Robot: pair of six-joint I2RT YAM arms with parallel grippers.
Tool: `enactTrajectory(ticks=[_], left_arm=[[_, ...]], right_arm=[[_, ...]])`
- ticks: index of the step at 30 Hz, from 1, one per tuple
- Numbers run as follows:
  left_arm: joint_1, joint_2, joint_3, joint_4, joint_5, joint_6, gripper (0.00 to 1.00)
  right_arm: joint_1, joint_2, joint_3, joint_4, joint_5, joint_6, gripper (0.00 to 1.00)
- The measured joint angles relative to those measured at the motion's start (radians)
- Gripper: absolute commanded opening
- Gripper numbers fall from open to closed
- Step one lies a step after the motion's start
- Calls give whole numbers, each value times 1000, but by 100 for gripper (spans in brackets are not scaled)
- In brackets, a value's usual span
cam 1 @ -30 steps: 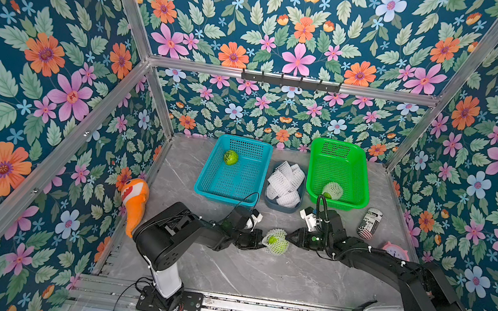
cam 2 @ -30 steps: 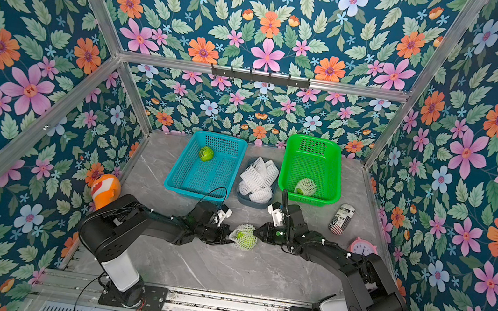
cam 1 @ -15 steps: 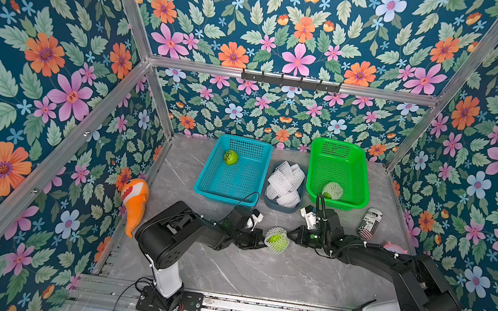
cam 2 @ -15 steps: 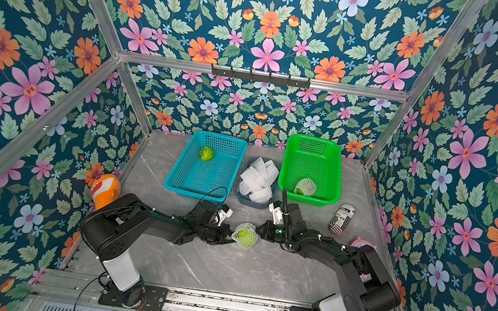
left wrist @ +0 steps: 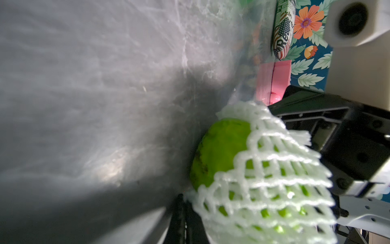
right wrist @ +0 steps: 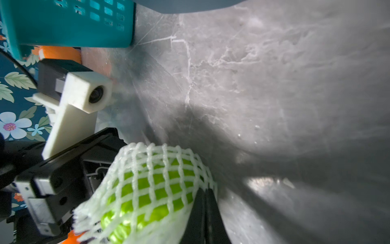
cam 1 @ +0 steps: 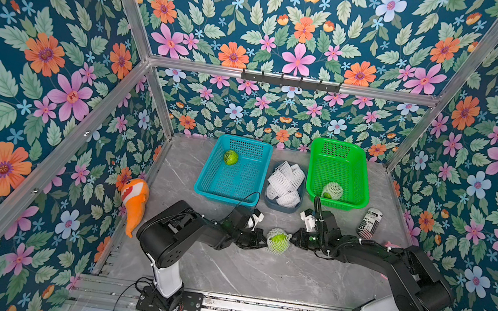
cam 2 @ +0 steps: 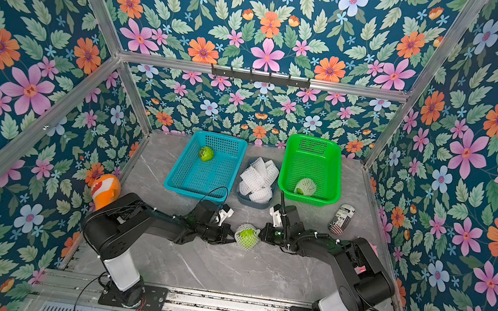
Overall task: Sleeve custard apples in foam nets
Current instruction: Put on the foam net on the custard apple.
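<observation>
- The bumpy bright-green custard apple (cam 1: 278,238) sits low at the middle of the grey marbled tabletop (cam 1: 256,274), between the two arms. It is partly inside a white diamond-mesh foam net (cam 1: 277,250). In the left wrist view one end bulges bare out of the sleeve's mouth.
- The left gripper (left wrist: 182,202) has its jaws pressed together on the net's rim. The right gripper (right wrist: 203,196) is nipped onto the rim on the opposite side (neither seems to touch the fruit's skin).
- The net looks light, soft and springy, so it should stretch readily and pull back once let go. The rim is the place to hold it, taking several strands at once, since a single thin strand may tear.
- The fruit is probably firm but easily bruised, and round enough to roll. It is best left lying while the mesh is drawn over it, not squeezed.
- A bare fruit (cam 1: 231,157) lies in the teal perforated plastic basket (cam 1: 221,196), and a sleeved fruit (cam 1: 332,190) in the green plastic basket (cam 1: 334,205). Spare nets (cam 1: 285,185) fill the small grey tray (cam 1: 280,208) between them.
</observation>
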Motion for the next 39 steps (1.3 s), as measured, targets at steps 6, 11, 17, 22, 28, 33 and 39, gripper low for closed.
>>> enactTrajectory(ticks=[6, 11, 17, 22, 28, 33, 39], left_arm=[[-2, 18, 14, 9, 1, 0, 0], [-3, 27, 19, 19, 7, 0, 0], [-10, 47, 27, 42, 15, -1, 0], [-13, 56, 32, 52, 21, -3, 0], [-15, 64, 34, 65, 26, -4, 0], [-17, 61, 28, 72, 19, -4, 0], [-20, 38, 21, 45, 5, -3, 0]], right_arm=[[1, 26, -17, 27, -4, 11, 0], [0, 27, -23, 46, -2, 24, 0], [0, 47, -26, 73, 2, 32, 0], [-2, 59, -30, 109, 4, 50, 0], [-3, 74, -32, 143, 3, 62, 0], [-3, 73, -37, 158, 5, 66, 1], [-6, 31, -39, 120, 2, 65, 13]])
